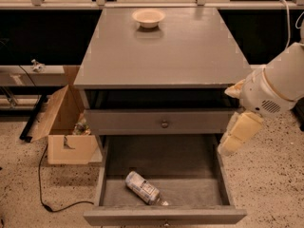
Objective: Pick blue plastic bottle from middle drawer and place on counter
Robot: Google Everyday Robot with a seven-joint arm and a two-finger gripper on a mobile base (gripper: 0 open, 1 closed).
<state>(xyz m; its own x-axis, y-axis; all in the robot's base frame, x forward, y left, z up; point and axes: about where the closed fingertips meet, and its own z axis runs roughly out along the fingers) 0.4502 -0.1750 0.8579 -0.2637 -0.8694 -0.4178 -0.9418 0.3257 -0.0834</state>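
A speckled floor (pixel 275 184) bears an open cardboard box (pixel 71 148) with a black cable (pixel 71 205) beside it.

One bottle (pixel 142 188), one bowl (pixel 148 17), one box (pixel 64 129), one gripper (pixel 229 145) beside drawer (pixel 166 161).

The arm (pixel 285 80) enters from the right edge, its thick white wrist (pixel 266 96) angled down and to the left. The cream tool (pixel 235 137) hangs from the wrist, slanting down-left. It sits just off the right front corner of the desk (pixel 161 56), below the level of the desk's top.
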